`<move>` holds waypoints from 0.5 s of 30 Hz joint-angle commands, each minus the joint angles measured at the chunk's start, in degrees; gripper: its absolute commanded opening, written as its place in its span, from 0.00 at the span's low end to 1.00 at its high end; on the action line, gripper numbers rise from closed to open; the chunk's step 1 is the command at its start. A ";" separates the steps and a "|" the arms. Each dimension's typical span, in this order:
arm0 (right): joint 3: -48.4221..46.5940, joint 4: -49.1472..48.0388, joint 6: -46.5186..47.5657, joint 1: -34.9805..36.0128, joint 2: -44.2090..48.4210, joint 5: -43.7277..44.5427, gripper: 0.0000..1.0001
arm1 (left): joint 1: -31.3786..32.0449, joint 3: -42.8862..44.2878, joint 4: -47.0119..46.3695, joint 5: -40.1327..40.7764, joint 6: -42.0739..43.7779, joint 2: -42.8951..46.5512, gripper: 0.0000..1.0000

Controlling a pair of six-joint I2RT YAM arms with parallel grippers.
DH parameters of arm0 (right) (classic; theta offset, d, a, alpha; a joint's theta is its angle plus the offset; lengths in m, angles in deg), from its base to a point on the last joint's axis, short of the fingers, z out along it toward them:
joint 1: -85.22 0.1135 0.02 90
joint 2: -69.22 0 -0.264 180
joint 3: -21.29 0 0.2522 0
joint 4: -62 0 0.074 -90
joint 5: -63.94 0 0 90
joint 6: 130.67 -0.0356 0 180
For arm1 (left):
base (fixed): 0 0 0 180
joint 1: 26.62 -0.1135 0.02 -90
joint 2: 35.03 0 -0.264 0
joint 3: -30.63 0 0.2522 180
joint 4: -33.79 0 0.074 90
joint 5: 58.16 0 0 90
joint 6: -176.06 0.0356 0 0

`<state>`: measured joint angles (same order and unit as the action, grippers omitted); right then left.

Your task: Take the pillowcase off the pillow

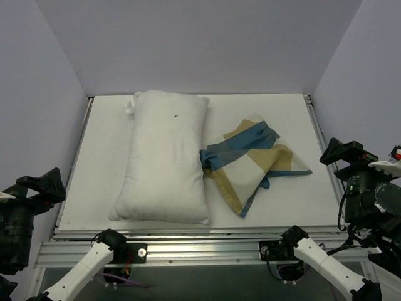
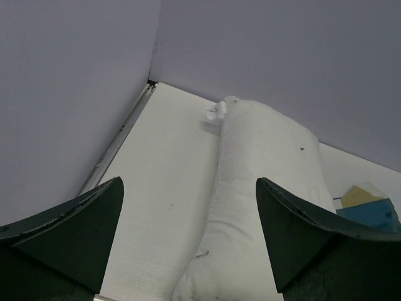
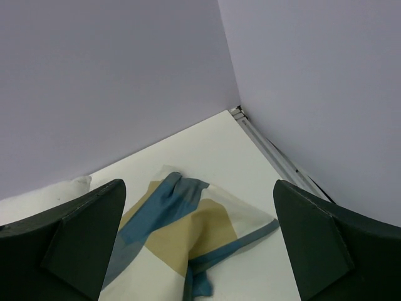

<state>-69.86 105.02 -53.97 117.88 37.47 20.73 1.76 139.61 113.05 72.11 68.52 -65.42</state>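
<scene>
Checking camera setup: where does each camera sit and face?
Top external: above and behind the arm bases, looking down on the plump white rectangular pillow and the crumpled blue, tan and cream checked fabric pillowcase.
Left wrist: low at left, facing along the pillow; open left fingers show.
Right wrist: low at right, facing the pillowcase; open right fingers show.
Both wrist views share the pillowcase.

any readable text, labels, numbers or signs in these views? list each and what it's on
No readable text in any view.
Corner tag on the pillow: plain white in both the top and left wrist views, too small to show any print.
Dark speck on the pillow: a mark, not lettering.
Pillowcase: blue, tan and cream blocks only, no words or logo.
</scene>
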 commanded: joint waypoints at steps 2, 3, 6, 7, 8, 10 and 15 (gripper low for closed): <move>4.43 0.72 2.31 0.03 4.93 2.61 1.00 | -0.08 -4.24 2.27 4.29 -0.03 3.31 0.94; 4.96 0.80 2.40 0.12 7.20 2.61 1.00 | -0.08 -5.04 2.44 4.64 -1.08 4.97 0.94; 7.33 0.54 2.84 0.12 11.25 3.05 1.00 | -0.08 -9.08 1.83 5.17 -1.62 7.79 0.94; 8.03 0.10 2.93 0.21 12.23 3.40 1.00 | 0.01 -9.96 1.48 5.34 -1.36 8.24 0.94; 9.26 -0.07 3.02 0.21 13.02 3.31 1.00 | 0.18 -11.10 1.57 5.43 -1.18 8.33 0.94; 10.14 -0.25 3.02 0.29 14.69 3.14 1.00 | 0.36 -11.55 2.62 5.96 -1.71 8.16 0.94; 11.64 -0.52 3.02 0.29 15.14 2.79 1.00 | 0.71 -12.95 2.27 5.43 -2.76 8.07 0.94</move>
<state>-59.24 106.42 -52.16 117.91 53.36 22.17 2.16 127.30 115.47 76.64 66.66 -57.20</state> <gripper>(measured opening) 0.995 0.938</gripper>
